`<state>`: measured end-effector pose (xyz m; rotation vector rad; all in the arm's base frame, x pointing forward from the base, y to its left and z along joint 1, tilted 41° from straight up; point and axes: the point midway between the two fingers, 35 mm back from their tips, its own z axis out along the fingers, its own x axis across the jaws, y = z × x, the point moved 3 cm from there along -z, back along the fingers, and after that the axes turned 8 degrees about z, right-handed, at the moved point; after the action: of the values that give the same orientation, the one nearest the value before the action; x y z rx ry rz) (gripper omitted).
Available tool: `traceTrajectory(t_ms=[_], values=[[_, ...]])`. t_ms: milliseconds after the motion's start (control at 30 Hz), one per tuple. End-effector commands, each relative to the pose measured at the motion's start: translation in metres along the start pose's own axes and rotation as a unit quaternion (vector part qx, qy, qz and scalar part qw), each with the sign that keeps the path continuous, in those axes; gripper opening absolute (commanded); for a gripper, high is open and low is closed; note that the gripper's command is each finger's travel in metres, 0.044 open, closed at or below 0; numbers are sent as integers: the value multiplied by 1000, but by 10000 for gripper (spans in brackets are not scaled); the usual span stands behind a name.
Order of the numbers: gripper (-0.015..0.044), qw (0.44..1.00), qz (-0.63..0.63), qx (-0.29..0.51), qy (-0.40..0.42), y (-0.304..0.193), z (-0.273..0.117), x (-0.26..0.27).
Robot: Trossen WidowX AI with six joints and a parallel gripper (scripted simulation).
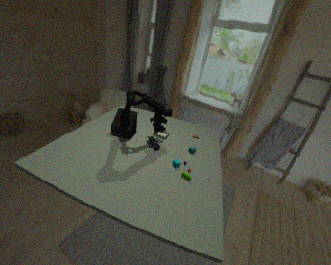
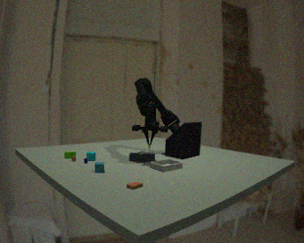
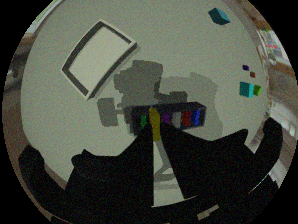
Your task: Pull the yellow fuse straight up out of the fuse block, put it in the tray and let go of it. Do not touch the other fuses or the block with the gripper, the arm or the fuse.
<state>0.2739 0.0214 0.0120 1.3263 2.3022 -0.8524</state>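
My gripper (image 1: 155, 132) (image 2: 149, 144) (image 3: 155, 126) points down and is shut on the yellow fuse (image 2: 149, 147) (image 3: 154, 118). The fuse hangs upright below the fingertips, a little above the dark fuse block (image 1: 154, 144) (image 2: 142, 157) (image 3: 200, 108), with a small gap in the exterior view. In the wrist view, a green fuse (image 3: 144, 120) stands on one side of it, and purple (image 3: 166, 118), white (image 3: 176, 119), red (image 3: 186, 118) and blue (image 3: 196, 117) fuses on the other. The pale, open tray (image 2: 171, 167) (image 3: 120, 62) stands beside the block. The yellow fuse's slot is hidden.
Two teal blocks (image 1: 192, 150) (image 1: 177, 163), a green block (image 1: 186, 176) (image 2: 70, 155) and small purple (image 2: 85, 160) and red pieces lie on the far side of the fuse block from the arm's base. An orange block (image 1: 195, 136) (image 2: 135, 186) lies beyond the tray.
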Motion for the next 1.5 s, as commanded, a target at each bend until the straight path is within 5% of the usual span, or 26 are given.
traceTrajectory(t_ms=[0, 833, 1467], values=[[0, 1000, -2, 1, 4, 16, -1, 14], [0, 1000, 0, 0, 4, 91, 2, 108], [0, 1000, 0, 0, 3, 92, 24, 109]])
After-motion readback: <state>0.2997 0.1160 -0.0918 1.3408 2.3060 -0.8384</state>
